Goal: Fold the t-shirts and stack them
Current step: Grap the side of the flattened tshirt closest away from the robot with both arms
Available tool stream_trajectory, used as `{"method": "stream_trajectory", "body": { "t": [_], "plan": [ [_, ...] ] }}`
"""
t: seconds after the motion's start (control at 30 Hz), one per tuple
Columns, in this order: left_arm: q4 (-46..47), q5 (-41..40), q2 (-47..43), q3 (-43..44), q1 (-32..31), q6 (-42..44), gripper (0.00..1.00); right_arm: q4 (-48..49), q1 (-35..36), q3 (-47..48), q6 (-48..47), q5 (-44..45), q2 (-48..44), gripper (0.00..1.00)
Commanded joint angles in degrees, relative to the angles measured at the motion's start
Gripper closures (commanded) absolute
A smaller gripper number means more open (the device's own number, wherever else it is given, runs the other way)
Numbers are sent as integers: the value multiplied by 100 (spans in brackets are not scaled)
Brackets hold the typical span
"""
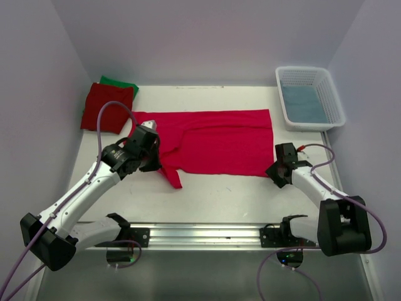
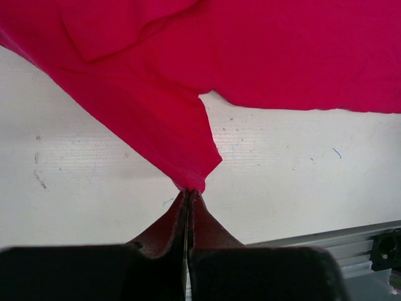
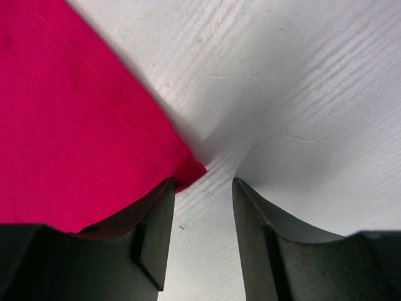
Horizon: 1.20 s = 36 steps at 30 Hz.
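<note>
In the overhead view, you are looking at the bright crimson-pink cotton t-shirt (image 1: 216,141) lying spread flat across the middle of the white table (image 1: 219,197), its long side running from 9 to 3 o'clock. The folded darker red t-shirt (image 1: 106,108) is sitting at 10 o'clock in the far corner, on top of the green t-shirt (image 1: 123,84), which is peeking out behind it. The white latticed plastic basket (image 1: 334,103) is standing at 2 o'clock with a blue cloth (image 1: 304,103) lying inside. Your left gripper (image 1: 152,152) is sitting over the pink shirt's 9 o'clock end, and your right gripper (image 1: 276,170) is waiting at its 4 o'clock corner. A silver aluminium rail (image 1: 200,235) is running along the 6 o'clock edge. In the left wrist view, the dark fingers (image 2: 210,226) are pressing together with no gap, pinching a pointed tip of pink cloth that is fanning out toward 12 o'clock. In the right wrist view, the jaws are standing apart with bare table between them; the shirt's hemmed corner is touching the tip of the finger (image 3: 156,219) at 7 o'clock, and nothing is being gripped.
</note>
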Motion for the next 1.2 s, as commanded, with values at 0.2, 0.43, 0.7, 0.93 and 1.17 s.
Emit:
{"method": "stream_trajectory", "body": {
  "t": [0.2,0.43,0.7,0.93,1.17],
  "plan": [
    [61,8,-71,-104,-27,-139,100,529,-63,126,130,430,444,56],
    [35,-27,-63,-121,-27,-156,100,635,-81,152,121,272,655,78],
    [0,-124,-203,-78,-27,-191,100,337,-81,-59,-115,131,112,98],
    [-132,-958,-730,282,-27,-183,100,-523,-81,326,-678,271,-1110,100],
    [-272,-1636,-1477,757,-19,-191,100,-1087,-81,1285,-1399,219,-1357,100]
  ]
}}
